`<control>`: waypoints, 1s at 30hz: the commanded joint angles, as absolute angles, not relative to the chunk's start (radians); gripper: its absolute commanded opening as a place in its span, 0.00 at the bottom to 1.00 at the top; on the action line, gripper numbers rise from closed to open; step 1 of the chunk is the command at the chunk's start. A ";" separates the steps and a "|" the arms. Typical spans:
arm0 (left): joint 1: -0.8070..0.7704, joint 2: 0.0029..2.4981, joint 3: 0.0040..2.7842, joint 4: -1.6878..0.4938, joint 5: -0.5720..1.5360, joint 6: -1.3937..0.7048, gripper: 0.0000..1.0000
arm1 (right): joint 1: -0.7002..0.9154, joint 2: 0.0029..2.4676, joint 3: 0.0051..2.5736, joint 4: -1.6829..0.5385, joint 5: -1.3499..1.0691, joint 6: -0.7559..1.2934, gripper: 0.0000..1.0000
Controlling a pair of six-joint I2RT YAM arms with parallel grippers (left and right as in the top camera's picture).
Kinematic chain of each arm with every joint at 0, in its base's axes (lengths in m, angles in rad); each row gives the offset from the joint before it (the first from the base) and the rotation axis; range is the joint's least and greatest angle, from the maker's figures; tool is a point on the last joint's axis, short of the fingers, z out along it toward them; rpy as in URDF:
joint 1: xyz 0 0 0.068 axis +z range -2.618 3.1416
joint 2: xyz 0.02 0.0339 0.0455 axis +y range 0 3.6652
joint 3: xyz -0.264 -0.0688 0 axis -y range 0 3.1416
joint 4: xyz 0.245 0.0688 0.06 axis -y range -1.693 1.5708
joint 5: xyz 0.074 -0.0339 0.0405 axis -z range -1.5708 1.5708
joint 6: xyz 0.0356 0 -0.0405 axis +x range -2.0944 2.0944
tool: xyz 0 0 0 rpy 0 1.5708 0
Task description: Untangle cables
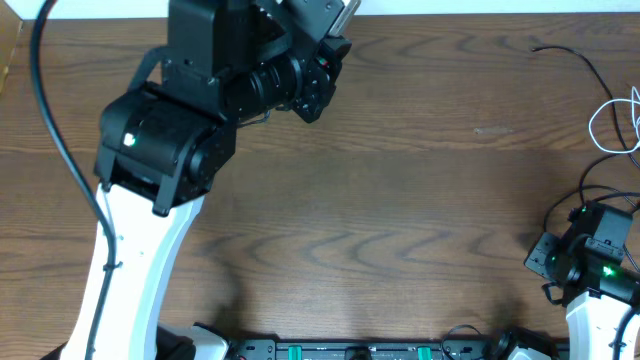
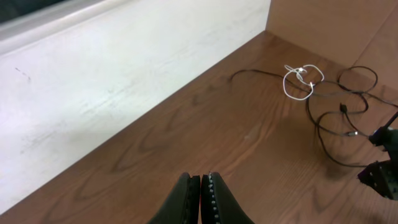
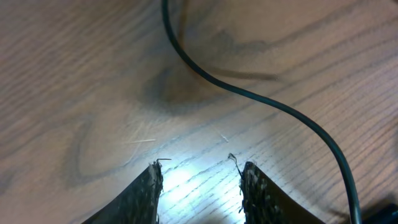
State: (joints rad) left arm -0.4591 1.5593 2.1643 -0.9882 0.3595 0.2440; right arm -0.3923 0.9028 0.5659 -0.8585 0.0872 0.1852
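The right end effector (image 3: 199,180) hangs open and empty just over the tabletop (image 3: 93,74). A black cable (image 3: 249,93) curves past beyond its fingertips, so closing here would likely pinch nothing. The left end effector (image 2: 200,196) is closed on nothing, well apart from the cables (image 2: 329,106) tangled at the far right. There the white cable (image 2: 289,84) loops across the black ones — tugging one cord could tighten the snarl or drag the whole bundle.

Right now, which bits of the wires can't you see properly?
Overhead: the white cable and black cables run off the right edge.
Left wrist: the tangle is far off; what crosses over what is too small to read.
Right wrist: one black cable leaves the picture at both ends.
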 commanded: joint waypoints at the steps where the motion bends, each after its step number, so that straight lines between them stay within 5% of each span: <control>1: -0.455 1.529 2.161 -0.989 0.347 0.264 0.08 | -0.387 0.902 0.511 -0.839 0.130 0.221 0.40; 4: -0.455 1.528 2.161 -0.990 0.346 0.269 0.08 | -0.387 0.901 0.440 -0.776 0.129 0.251 0.40; 10: -0.455 1.528 2.161 -0.990 0.346 0.273 0.08 | -0.389 0.902 0.427 -0.743 0.146 0.259 0.19; 16: -0.455 1.528 2.161 -0.994 0.346 0.273 0.08 | -0.421 0.902 0.423 -0.737 0.170 0.258 0.10; 30: -0.409 1.528 2.161 -1.036 0.339 0.274 0.08 | -0.600 0.902 0.386 -0.649 0.144 0.258 0.04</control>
